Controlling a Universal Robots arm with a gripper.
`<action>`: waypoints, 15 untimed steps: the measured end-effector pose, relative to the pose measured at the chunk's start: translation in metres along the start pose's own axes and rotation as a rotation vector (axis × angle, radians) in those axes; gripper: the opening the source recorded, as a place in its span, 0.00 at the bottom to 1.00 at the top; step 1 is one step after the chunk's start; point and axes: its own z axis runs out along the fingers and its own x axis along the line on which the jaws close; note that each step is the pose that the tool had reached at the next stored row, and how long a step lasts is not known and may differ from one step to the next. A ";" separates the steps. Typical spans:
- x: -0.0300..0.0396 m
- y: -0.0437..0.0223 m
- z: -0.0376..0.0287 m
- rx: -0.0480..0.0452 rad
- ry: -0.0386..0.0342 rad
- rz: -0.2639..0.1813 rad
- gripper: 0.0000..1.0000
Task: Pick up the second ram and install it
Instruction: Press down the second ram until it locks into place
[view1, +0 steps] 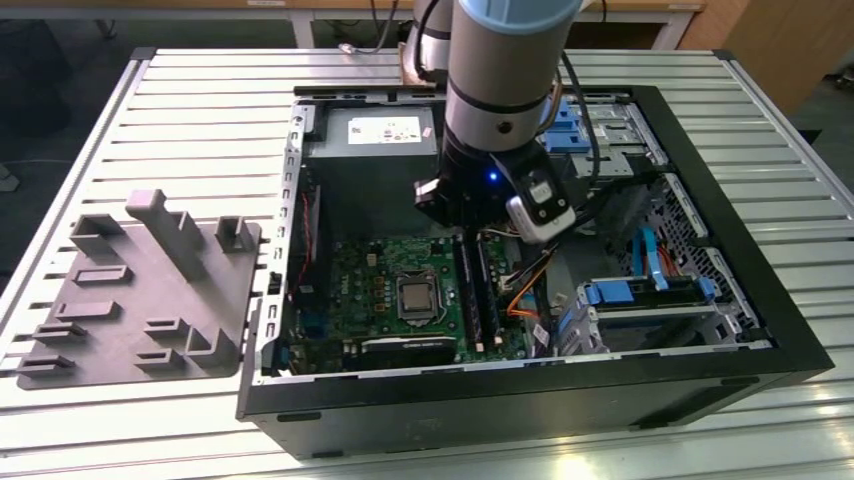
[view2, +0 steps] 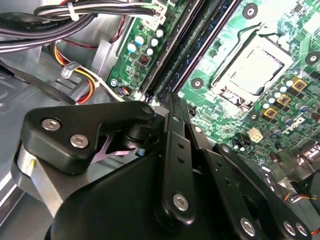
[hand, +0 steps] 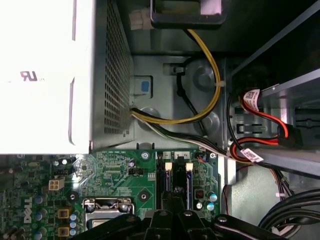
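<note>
Exterior view: gripper (view1: 465, 228), fingers shut, is poised directly above the memory slots (view1: 478, 290); misalignment is judged likely to jam the second ram (hand: 189, 187).

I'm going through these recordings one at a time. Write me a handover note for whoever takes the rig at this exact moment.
Gripper: down inside the open computer case, directly over the memory slots on the motherboard. It is shut and holds nothing.
Job's things: a blue ram stick stands in one slot in the first wrist view. The slot beside it, under the gripper, looks dark.
Done: the arm has reached the slots.
Left: I cannot tell whether the second ram is seated, so check that first.
</note>
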 end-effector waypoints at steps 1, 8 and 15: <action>0.0000 -0.0007 0.0000 -0.0001 0.0000 0.000 0.11; -0.0001 -0.0045 -0.0003 0.0000 0.0000 0.000 0.11; -0.0002 -0.0075 -0.0006 0.0000 0.0000 0.000 0.11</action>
